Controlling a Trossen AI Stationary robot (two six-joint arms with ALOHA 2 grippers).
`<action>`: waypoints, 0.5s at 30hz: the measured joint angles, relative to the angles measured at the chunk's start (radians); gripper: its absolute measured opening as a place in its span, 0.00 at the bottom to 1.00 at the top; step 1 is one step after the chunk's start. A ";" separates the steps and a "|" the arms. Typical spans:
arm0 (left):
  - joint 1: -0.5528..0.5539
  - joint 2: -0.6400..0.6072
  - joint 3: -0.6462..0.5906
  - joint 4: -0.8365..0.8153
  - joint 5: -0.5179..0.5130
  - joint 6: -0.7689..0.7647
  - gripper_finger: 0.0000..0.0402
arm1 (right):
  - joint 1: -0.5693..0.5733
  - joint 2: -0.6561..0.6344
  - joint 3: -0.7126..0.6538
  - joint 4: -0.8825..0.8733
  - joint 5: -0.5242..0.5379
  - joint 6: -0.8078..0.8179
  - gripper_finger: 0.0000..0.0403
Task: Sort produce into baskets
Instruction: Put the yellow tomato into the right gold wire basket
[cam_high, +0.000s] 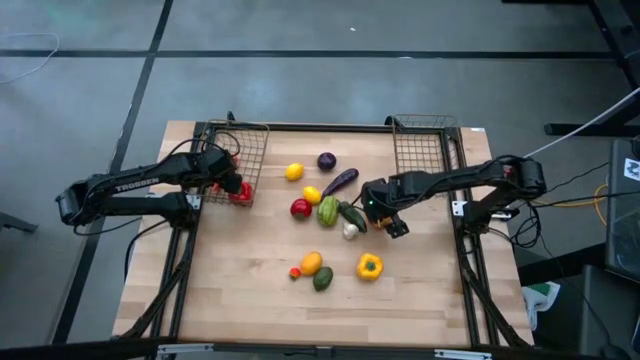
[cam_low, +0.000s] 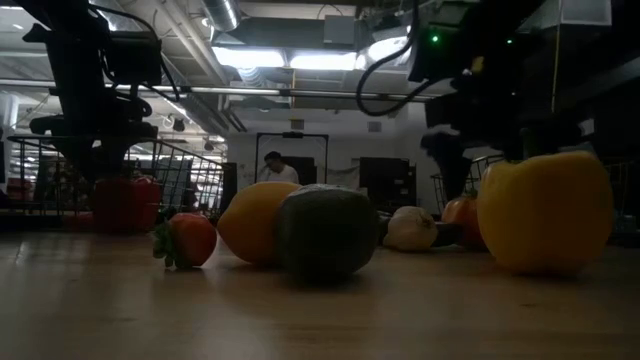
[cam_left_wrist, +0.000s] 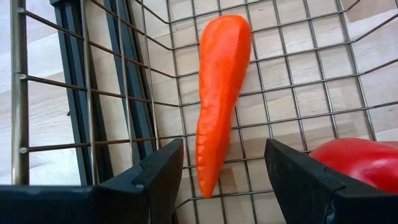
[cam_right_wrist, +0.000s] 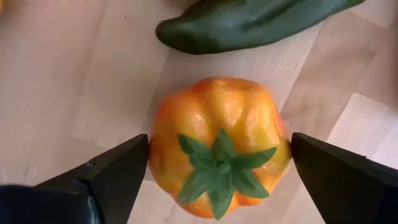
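Pepper (cam_right_wrist: 219, 147), orange-yellow, sits btwn wide-open right gripper (cam_right_wrist: 219, 171) fingers, ungripped; cucumber (cam_right_wrist: 249, 22) just beyond, bare table (cam_right_wrist: 74, 74) alongside.

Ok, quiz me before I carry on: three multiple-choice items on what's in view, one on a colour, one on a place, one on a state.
1. What colour is the pepper that sits between the fingers of the right hand?
A. orange-yellow with a green stem
B. purple
C. blue

2. Where does the carrot lie?
A. under the right hand
B. beside the pepper
C. in the left basket

3. How is the left hand?
A. shut on the carrot
B. fingers apart, gripping nothing
C. shut on the pepper

Answers:
1 A: the right wrist view shows orange-yellow skin and a green stem.
2 C: wire mesh runs under and around the carrot in the left wrist view.
3 B: both fingers stand clear of the carrot, which rests on the mesh.
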 joint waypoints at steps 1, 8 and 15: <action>0.000 0.000 0.000 0.000 0.000 0.000 0.55 | -0.005 0.000 0.000 -0.001 -0.009 -0.001 0.96; 0.000 0.000 0.000 0.000 0.000 0.000 0.55 | -0.010 0.004 0.000 0.004 -0.019 0.000 0.96; 0.000 0.000 0.000 0.000 0.000 0.000 0.55 | -0.010 0.021 0.001 0.018 -0.033 0.013 0.96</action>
